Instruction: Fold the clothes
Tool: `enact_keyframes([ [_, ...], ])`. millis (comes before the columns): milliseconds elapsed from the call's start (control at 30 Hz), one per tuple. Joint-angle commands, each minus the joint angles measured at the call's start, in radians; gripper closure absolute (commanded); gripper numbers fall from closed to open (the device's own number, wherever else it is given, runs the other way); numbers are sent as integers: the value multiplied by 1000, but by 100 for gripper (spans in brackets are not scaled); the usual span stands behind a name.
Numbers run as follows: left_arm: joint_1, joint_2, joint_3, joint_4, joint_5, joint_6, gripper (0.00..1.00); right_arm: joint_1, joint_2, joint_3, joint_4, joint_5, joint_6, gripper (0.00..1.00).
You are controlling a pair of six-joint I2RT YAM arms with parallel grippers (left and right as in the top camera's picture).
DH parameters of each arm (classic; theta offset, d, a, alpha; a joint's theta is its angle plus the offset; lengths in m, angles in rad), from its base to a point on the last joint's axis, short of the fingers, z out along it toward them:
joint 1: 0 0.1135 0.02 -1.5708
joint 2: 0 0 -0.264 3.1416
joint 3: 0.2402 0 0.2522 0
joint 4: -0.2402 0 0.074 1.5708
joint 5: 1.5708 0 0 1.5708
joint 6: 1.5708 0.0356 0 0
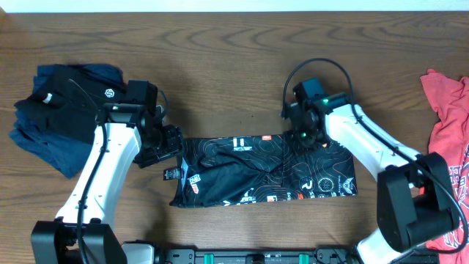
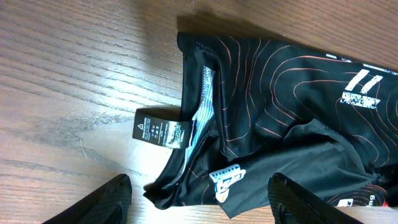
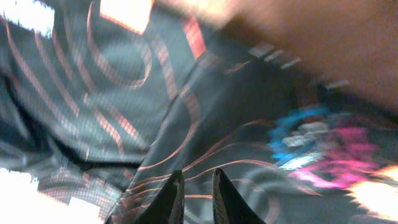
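1. Cloth: black synthetic jersey with thin orange contour lines (image 1: 242, 172) lay rumpled on the near-centre of the wood-grain table (image 1: 220, 44).
2. Left gripper (image 2: 199, 190) hung wide open and empty over its left edge.
3. Right gripper (image 3: 196, 180), nearly closed, moved just above the fabric.

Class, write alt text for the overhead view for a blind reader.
A black jersey lies in a folded strip on a table, left end effector at its left end, right end effector over its right half. Dark clothes far left, red T-shirt far right.
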Motion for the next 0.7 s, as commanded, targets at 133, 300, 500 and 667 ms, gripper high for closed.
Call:
enact_keyframes([
  [133, 6, -18, 21, 0, -13, 9, 28, 28, -12, -14, 13, 83, 102, 85],
  [300, 6, -18, 21, -1, -13, 9, 28, 78, -12, -70, 18, 58, 119, 85],
  [500, 6, -18, 21, -15, -13, 9, 28, 148, -12, -178, 100, 61, 173, 85],
  [667, 6, -18, 21, -23, -13, 9, 28, 202, -12, -218, 74, 51, 208, 86],
])
